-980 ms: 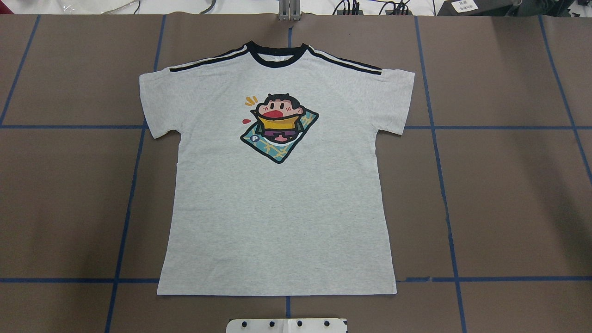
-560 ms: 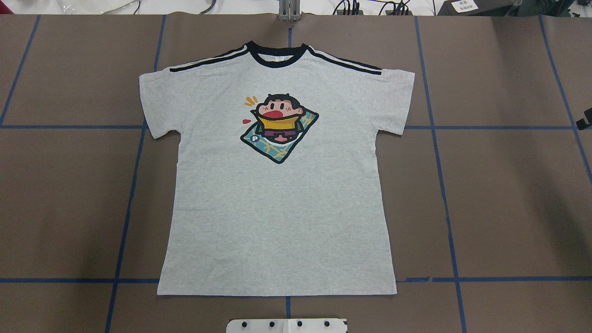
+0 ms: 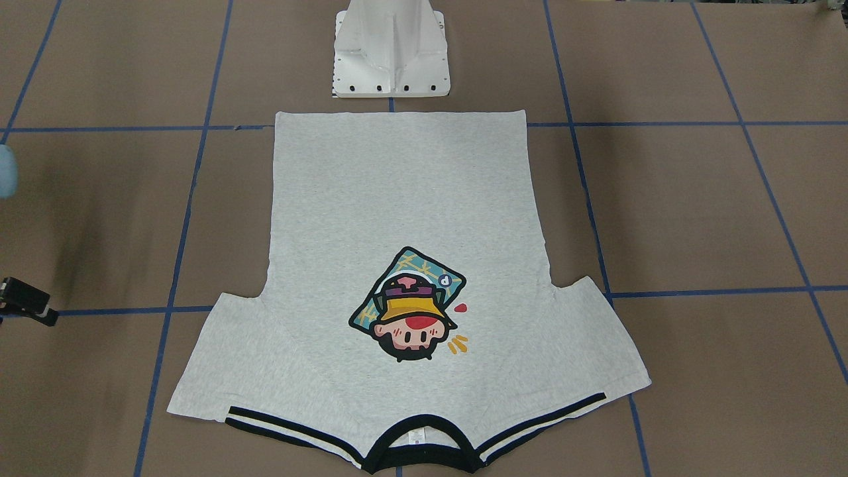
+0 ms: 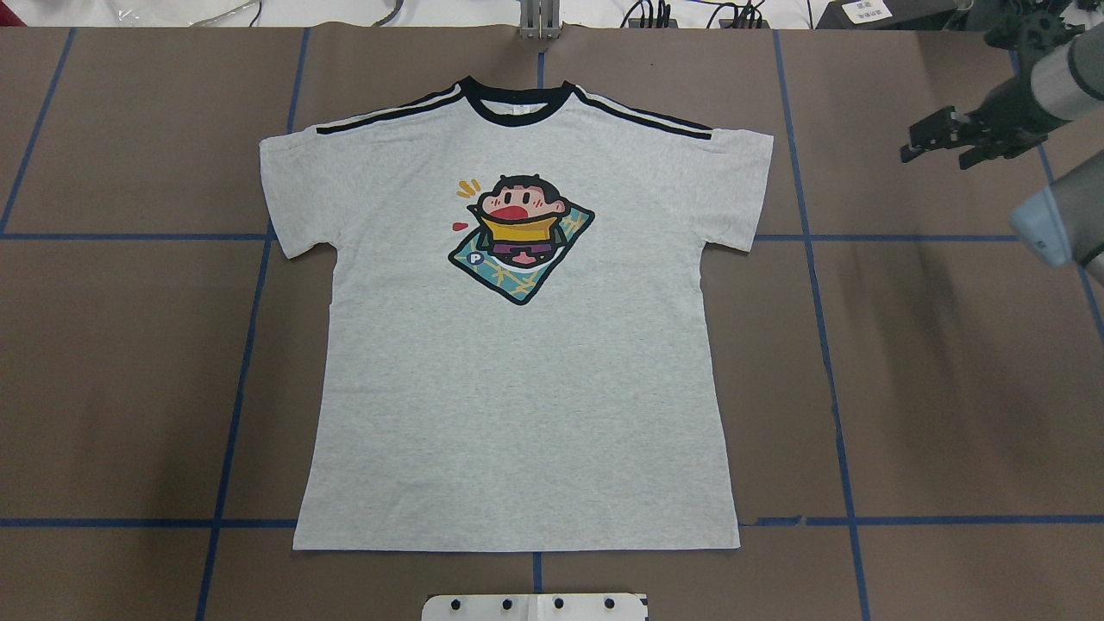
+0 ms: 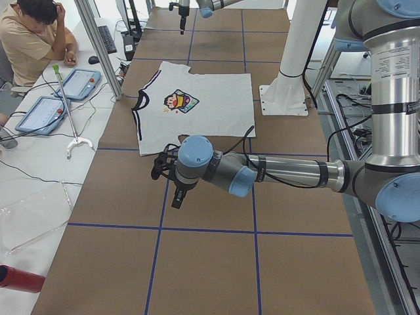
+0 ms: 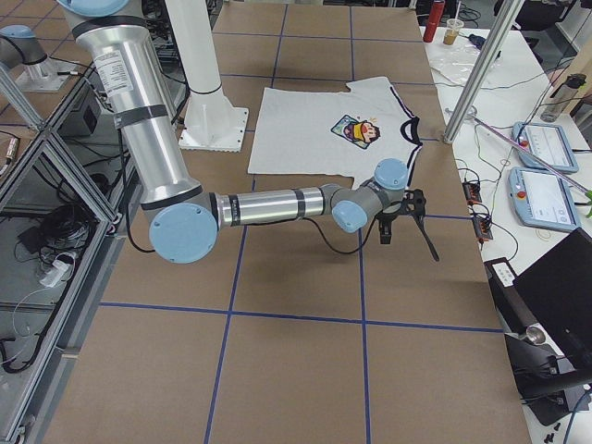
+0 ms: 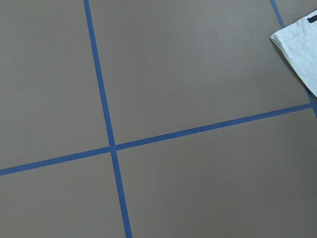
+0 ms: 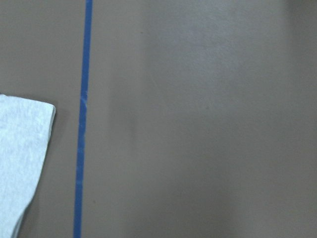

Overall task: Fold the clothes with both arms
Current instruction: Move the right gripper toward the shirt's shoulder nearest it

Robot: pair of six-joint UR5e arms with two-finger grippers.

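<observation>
The light grey T-shirt (image 4: 517,362) lies flat and spread out, print side up, black collar (image 4: 516,110) at the far edge; it also shows in the front-facing view (image 3: 397,199). My right gripper (image 4: 936,145) hovers above the bare table beyond the shirt's right sleeve (image 4: 733,185), apart from it, with its fingers spread and empty. It shows at the front-facing view's left edge (image 3: 25,301). My left gripper (image 5: 167,184) shows only in the exterior left view, over the table short of the left sleeve; I cannot tell whether it is open. Sleeve corners show in the left wrist view (image 7: 299,49) and the right wrist view (image 8: 20,158).
The white pedestal base (image 3: 391,59) stands just in front of the shirt's hem. Blue tape lines (image 4: 828,362) grid the brown table. An operator (image 5: 29,39) sits past the far edge, with tablets (image 5: 79,82) and aluminium posts (image 5: 98,46) alongside.
My right arm has come into the overhead view from the right edge, and its gripper now hangs at the upper right. The shirt has not moved.
</observation>
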